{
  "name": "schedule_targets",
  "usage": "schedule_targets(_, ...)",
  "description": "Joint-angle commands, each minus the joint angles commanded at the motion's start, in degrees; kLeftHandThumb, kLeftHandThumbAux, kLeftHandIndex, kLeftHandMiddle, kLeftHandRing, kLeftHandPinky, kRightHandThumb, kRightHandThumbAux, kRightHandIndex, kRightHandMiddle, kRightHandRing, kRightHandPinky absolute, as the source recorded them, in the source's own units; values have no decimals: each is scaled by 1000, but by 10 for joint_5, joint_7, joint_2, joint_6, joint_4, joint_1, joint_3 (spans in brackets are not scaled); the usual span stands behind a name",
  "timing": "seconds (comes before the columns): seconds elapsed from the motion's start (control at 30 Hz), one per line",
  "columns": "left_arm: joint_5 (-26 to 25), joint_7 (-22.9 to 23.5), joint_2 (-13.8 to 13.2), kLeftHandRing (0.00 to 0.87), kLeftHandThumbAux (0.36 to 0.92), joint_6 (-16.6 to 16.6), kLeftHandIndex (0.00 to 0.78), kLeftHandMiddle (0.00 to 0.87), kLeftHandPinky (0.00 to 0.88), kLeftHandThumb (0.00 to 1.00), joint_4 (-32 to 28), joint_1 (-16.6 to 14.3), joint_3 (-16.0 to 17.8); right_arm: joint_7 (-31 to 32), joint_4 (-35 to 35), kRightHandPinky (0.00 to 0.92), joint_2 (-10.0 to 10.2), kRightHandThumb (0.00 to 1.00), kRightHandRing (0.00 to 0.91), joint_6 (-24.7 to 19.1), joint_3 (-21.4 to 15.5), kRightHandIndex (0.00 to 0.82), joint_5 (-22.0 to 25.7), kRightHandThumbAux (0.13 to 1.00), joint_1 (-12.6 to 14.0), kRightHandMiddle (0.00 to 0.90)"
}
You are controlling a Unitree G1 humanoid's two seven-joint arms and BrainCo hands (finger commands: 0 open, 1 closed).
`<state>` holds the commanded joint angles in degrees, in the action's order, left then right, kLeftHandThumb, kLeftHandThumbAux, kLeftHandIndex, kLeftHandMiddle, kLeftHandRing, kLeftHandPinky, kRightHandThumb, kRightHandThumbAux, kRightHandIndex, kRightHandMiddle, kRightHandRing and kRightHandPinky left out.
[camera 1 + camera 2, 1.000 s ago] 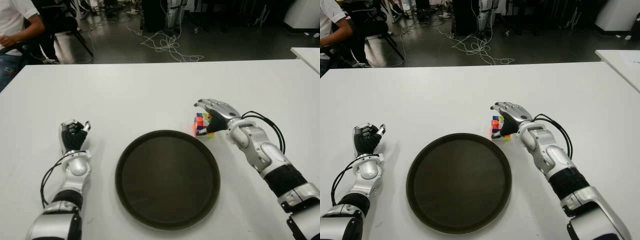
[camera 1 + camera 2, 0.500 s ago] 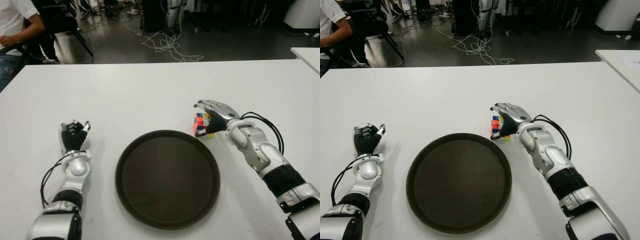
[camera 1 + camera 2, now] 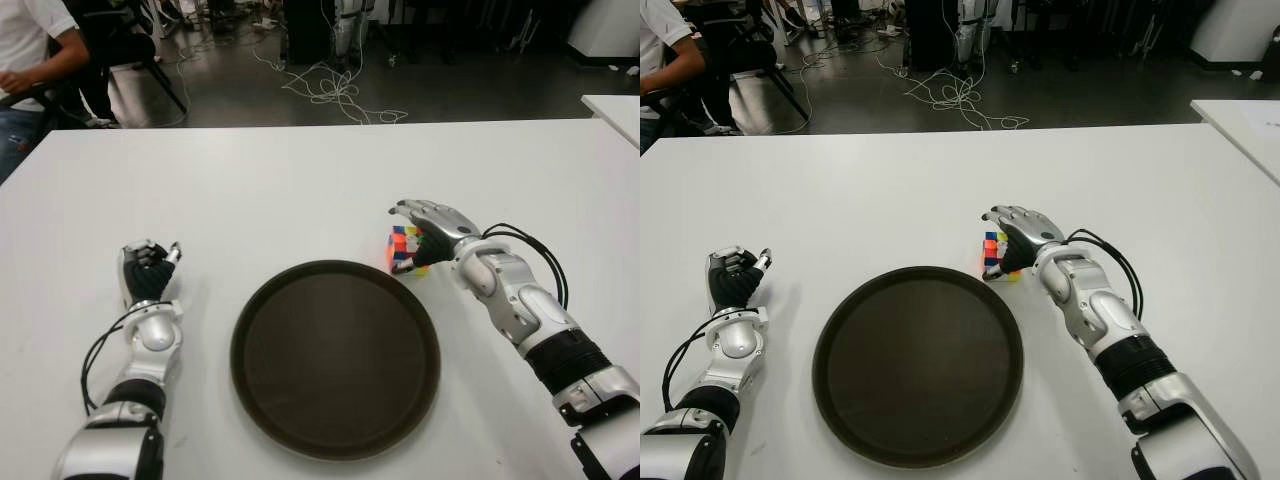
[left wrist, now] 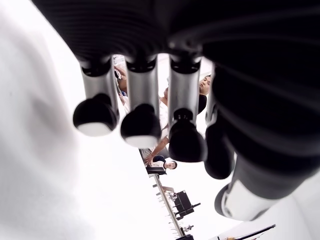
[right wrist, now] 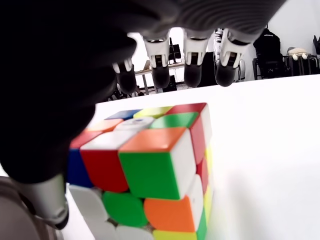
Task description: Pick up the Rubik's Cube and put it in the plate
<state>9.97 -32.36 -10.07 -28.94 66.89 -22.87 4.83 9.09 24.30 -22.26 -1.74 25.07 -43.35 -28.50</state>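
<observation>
The Rubik's Cube (image 3: 402, 249) stands on the white table (image 3: 300, 190), just off the far right rim of the round dark plate (image 3: 335, 360). My right hand (image 3: 424, 226) arches over the cube from the right. In the right wrist view the cube (image 5: 150, 165) fills the space under the palm. The fingers (image 5: 192, 70) reach out past its far edge without touching it, and the thumb (image 5: 45, 200) hangs beside its near face. The hand is open around the cube. My left hand (image 3: 147, 270) shows left of the plate as a curled fist, its fingers (image 4: 142, 125) folded on nothing.
A person sits on a chair (image 3: 40, 70) beyond the table's far left corner. Cables (image 3: 335, 90) lie on the dark floor behind the table. Another white table's corner (image 3: 615, 110) shows at the far right.
</observation>
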Motion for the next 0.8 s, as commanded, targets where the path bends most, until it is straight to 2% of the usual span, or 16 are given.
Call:
schedule_targets(0.43, -7, 7, 1, 852, 759, 0, 687, 842, 854, 377, 1, -1, 5, -5, -2, 61, 1, 87, 0, 1, -2, 0, 2, 718, 5, 0)
schedule_targets(0.8, -1, -2, 0, 853, 769, 9, 696, 842, 858, 360, 1, -2, 1, -5, 1, 51, 3, 64, 0, -4, -2, 0, 2, 715, 6, 0)
